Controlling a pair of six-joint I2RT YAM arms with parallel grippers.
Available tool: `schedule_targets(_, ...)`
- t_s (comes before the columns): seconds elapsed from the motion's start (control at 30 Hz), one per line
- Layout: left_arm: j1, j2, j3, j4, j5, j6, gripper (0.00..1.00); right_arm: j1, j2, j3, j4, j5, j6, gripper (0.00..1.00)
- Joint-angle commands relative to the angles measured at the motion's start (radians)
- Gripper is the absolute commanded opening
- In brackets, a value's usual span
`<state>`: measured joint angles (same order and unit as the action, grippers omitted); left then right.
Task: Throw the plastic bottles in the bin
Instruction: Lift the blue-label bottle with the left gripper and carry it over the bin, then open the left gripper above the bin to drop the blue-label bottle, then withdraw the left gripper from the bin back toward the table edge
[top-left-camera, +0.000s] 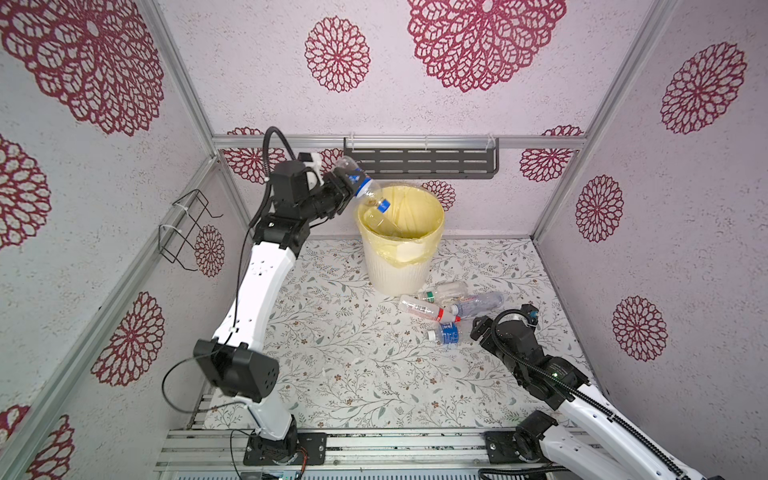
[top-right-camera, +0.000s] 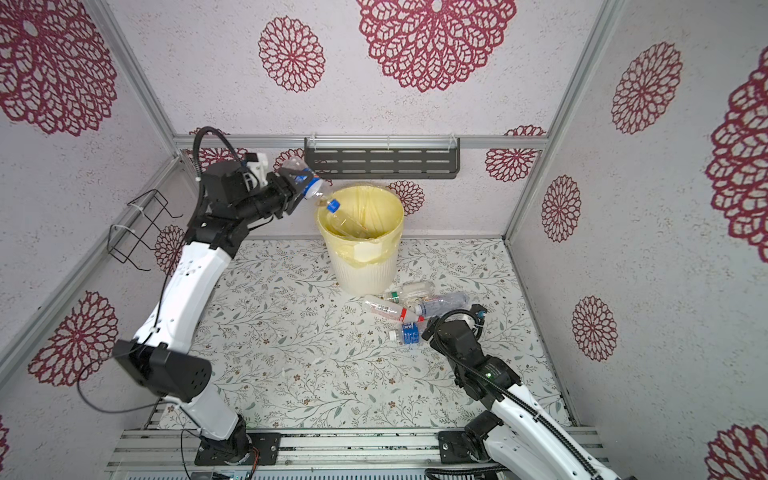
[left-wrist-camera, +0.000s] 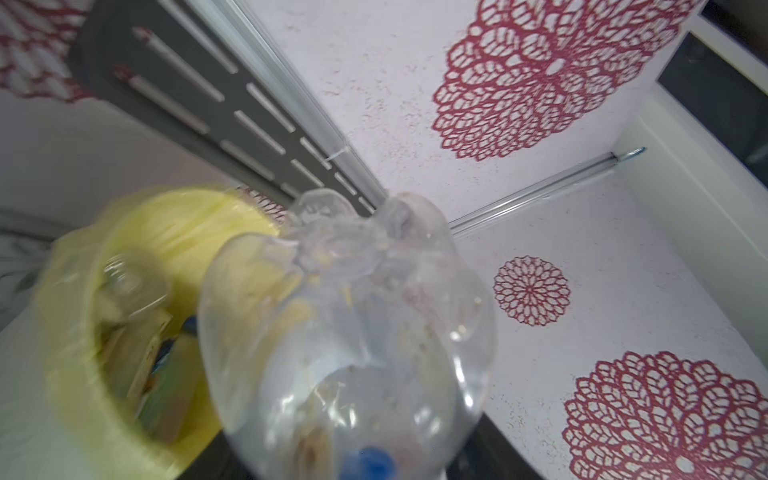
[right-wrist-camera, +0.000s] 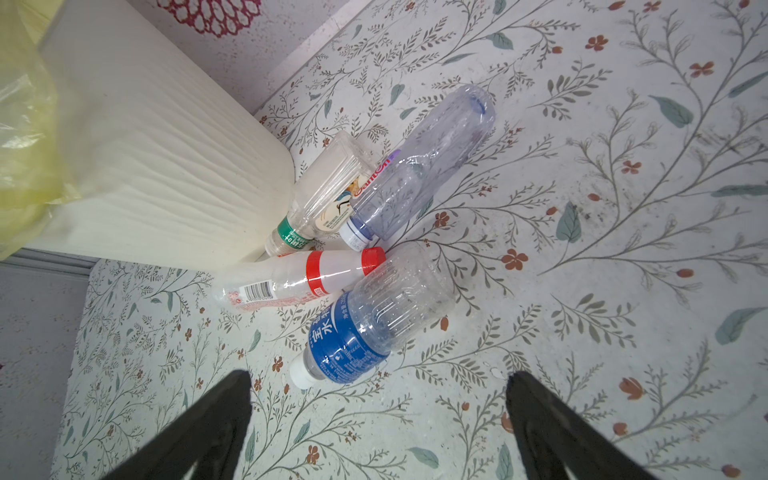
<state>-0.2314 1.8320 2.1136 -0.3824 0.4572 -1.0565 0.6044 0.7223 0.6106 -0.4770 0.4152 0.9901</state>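
- The left claw (top-left-camera: 345, 188) straddles the held bottle (top-left-camera: 370, 194) at its blue label. I cannot tell whether the jaws pinch it or have slackened, since the left wrist view shows only the bottle's clear base
- The held bottle hangs tilted with its blue cap down, at 10 o'clock of the rim of the bin (top-left-camera: 395, 274). The cap is over the mouth and the base juts outside the rim
- This looks like the release, and the risk I see is the base tipping back over the rim. Carry the claw a little toward 4 o'clock so the bottle's middle clears the yellow liner (top-left-camera: 432, 216), then part the jaws fully
- Letting go with the cap leading should slide it down onto the bottles already inside
- The right claw (right-wrist-camera: 378, 376) has its jaws wide apart and holds nothing. It hovers at 4 o'clock of the heap on the floor
- The heap lies at 5 o'clock of the bin's foot. It holds a white-capped bottle (right-wrist-camera: 365, 328), a red-banded bottle (right-wrist-camera: 299, 278), a green-collared bottle (right-wrist-camera: 328, 195) and a purple-tinted bottle (right-wrist-camera: 432, 162), all lying down and touching
- The white-capped bottle is nearest that claw and looks the easiest pick, gripped across its ribbed body
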Motion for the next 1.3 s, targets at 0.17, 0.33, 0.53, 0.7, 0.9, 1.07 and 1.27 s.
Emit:
schedule_targets(0.17, -0.02, 0.075, 0.21, -0.09, 0.021, 0.018, 0.97, -0.006, -0.071, -0.001, -0.062, 0.021, 0.044, 0.99)
schedule_targets(0.33, -0.02, -0.046, 0.161, -0.133, 0.04, 0.063, 0.97, -0.006, -0.111, -0.027, -0.061, 0.02, 0.062, 0.99)
schedule_targets(0.53, -0.002, -0.164, 0.033, -0.159, 0.069, 0.102, 0.97, -0.006, -0.113, -0.036, -0.063, 0.016, 0.075, 0.99)
schedule_targets(0.7, 0.027, -0.253, -0.102, -0.156, 0.072, 0.121, 0.97, -0.005, -0.102, -0.041, -0.062, -0.013, 0.091, 0.99)
schedule_targets(0.9, 0.083, -0.35, -0.256, -0.156, 0.098, 0.135, 0.97, -0.005, -0.087, -0.037, -0.074, -0.029, 0.118, 0.99)
schedule_targets(1.07, 0.124, -0.449, -0.406, -0.156, 0.104, 0.16, 0.97, -0.006, -0.063, -0.031, -0.103, -0.035, 0.158, 0.99)
schedule_targets(1.27, 0.148, -0.519, -0.532, -0.166, 0.124, 0.184, 0.97, -0.005, -0.035, -0.01, -0.142, -0.067, 0.199, 0.99)
